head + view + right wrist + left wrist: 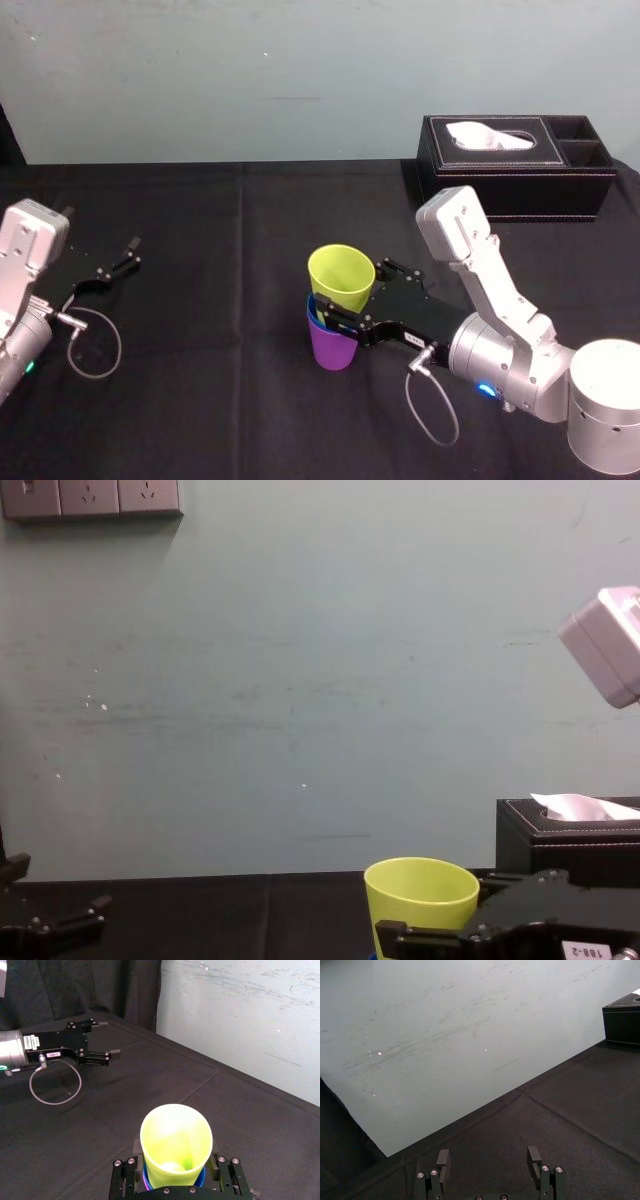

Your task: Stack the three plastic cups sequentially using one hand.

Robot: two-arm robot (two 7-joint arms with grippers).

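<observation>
- Right end effector [355,291] grasps the lime cup [340,274], which sits tilted in the blue cup [313,311], itself inside the purple cup [333,346].
- Left end effector [128,256] is released, at the desk's [200,220] left.

I see a lime yellow-green cup [341,277], a blue cup [312,312] and a purple cup [332,349]. My worktop [200,330] is plain black. The tissue box [510,185] is black, its tissue [490,137] white. My left gripper [130,253] and right gripper [352,292] are black. The wall [300,80] is pale blue-green.

"198-2" on right gripper [359,293] label [583,950]
</observation>
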